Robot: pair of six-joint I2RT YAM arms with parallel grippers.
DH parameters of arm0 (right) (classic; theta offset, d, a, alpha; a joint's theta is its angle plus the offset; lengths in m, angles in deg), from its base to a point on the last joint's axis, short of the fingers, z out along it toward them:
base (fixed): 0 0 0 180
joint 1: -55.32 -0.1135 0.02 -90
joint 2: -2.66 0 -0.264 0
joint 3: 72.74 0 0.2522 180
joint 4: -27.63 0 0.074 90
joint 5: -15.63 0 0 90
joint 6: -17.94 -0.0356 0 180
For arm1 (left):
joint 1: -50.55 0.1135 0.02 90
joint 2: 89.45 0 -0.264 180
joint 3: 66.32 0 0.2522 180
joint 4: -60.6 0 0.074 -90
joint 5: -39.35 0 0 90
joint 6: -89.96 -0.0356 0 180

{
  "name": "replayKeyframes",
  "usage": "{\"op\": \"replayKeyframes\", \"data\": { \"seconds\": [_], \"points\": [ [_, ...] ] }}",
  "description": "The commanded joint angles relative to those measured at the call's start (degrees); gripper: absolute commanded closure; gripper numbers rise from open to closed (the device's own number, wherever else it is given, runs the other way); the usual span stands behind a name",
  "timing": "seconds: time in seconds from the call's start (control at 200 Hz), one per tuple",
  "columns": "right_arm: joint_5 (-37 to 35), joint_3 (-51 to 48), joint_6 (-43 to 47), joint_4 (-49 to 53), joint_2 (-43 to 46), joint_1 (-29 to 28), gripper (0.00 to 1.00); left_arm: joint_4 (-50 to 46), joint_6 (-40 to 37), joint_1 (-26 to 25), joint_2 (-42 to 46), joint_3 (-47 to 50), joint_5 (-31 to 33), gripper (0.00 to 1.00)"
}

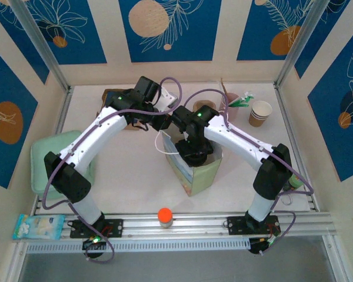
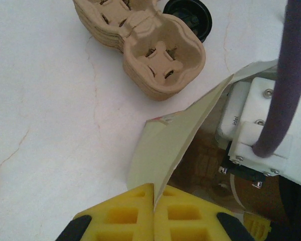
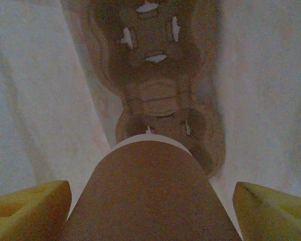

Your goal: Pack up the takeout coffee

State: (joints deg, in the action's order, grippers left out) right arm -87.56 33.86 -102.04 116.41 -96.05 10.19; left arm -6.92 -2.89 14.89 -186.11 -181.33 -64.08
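- One green paper bag stands mid-table, its rim pinched tight by the left gripper.
- Inside, a pulp carrier lies on the bag floor.
- Right gripper, jaws spread wide, grips a brown cup above that carrier.

One pale green paper bag is counted, its rim pinched in the left jaws. One brown paper cup is counted, between the right jaws, and one nested stack of cups well off to their right. One pulp carrier is seen below the right jaws, one black lid and one nested stack of carriers, its layers uncountable, beyond the left jaws.
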Motion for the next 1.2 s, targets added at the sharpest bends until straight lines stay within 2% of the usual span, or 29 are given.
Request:
{"op": "replayKeyframes", "data": {
  "seconds": [0.0,0.57,1.196],
  "points": [
    [1.67,-0.81,0.53,-0.14,-0.43,0.21,0.66,0.34,0.69,-0.19,1.75,0.74,0.07,0.93],
    [1.15,-2.98,1.1,0.83,1.29,-2.94,0.66,-1.51,-0.66,-0.2,0.44,-1.49,3.01,0.93],
    [-3.46,-4.88,1.24,0.98,2.83,-2.4,0.66,-2.66,-1.37,-0.2,0.01,-1.34,4.6,0.93]
  ]
}}
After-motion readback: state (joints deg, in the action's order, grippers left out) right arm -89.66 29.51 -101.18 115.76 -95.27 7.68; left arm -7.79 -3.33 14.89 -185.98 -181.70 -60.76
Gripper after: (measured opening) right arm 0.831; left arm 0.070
